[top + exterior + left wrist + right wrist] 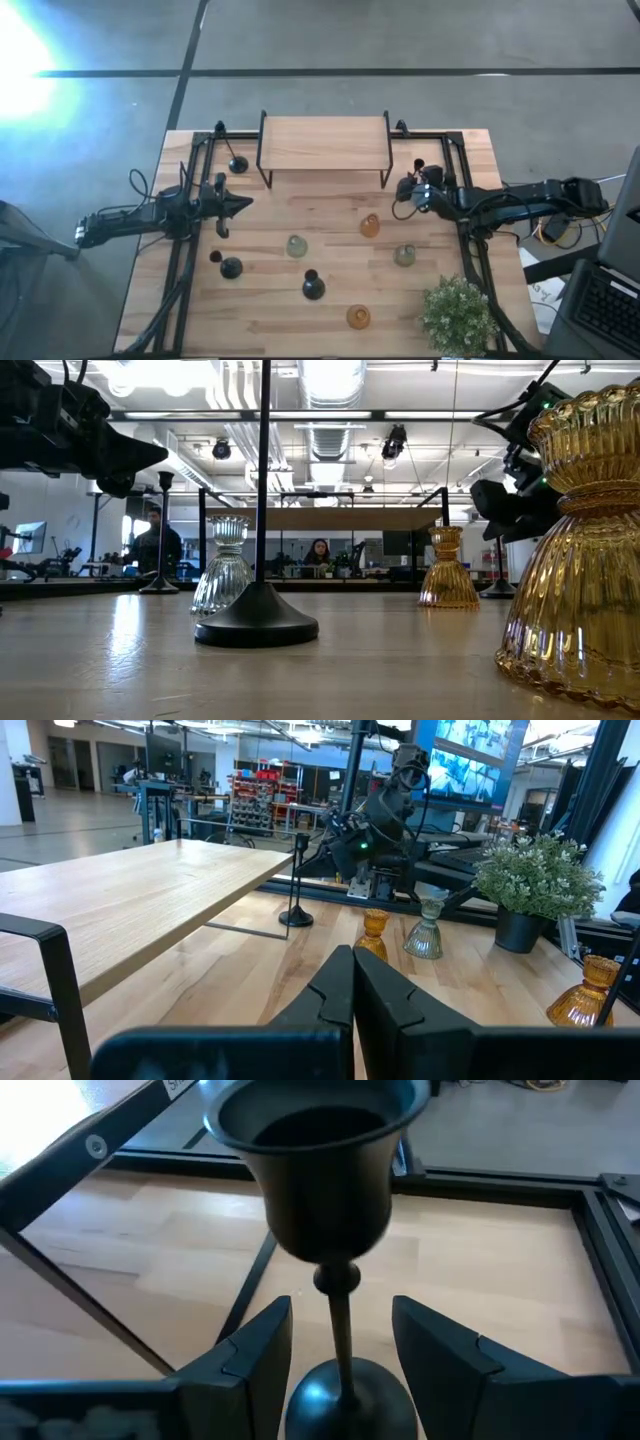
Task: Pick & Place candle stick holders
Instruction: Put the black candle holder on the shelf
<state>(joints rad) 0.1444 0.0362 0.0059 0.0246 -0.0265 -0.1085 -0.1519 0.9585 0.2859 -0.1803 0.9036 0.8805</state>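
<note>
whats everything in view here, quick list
black candle stick holders: four, black; one front left, one front centre, one left of the shelf, one between the right gripper's fingers
green glass holders: two, pale green; mid table
amber glass holders: two, amber; one centre, one at the front
potted plant: one, green; front right corner
shelf: one, wood top on a black frame; back centre
table: one, pale wood
people: two, in the room behind
left gripper: shut, left side, empty
right gripper: open, straddling a black holder's stem

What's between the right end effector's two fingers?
The black candle stick holder's thin stem stands between the right end effector's open fingers, untouched, per the right wrist view.
</note>
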